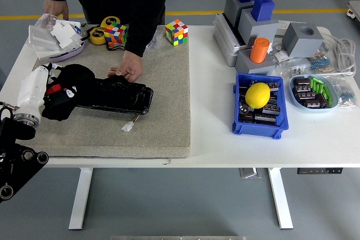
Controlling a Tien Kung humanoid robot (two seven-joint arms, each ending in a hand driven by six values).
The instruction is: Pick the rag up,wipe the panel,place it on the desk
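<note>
At the near left edge, your left arm: it comes in from the lower left corner and reaches onto the mat (pixel 163 127).
Left hand (pixel 46 85): white, fingers wrapped into the rag; you can see it gripping the cloth.
Rag (pixel 70 95): black with red and white marks, bunched over the left end of the panel, touching it.
Panel (pixel 121 96): glossy black, lying flat on the mat.
Person's hand (pixel 128 70): flat, pressing the panel's far edge.
Farther back: two colour cubes (pixel 176 31) near the table's far edge.
</note>
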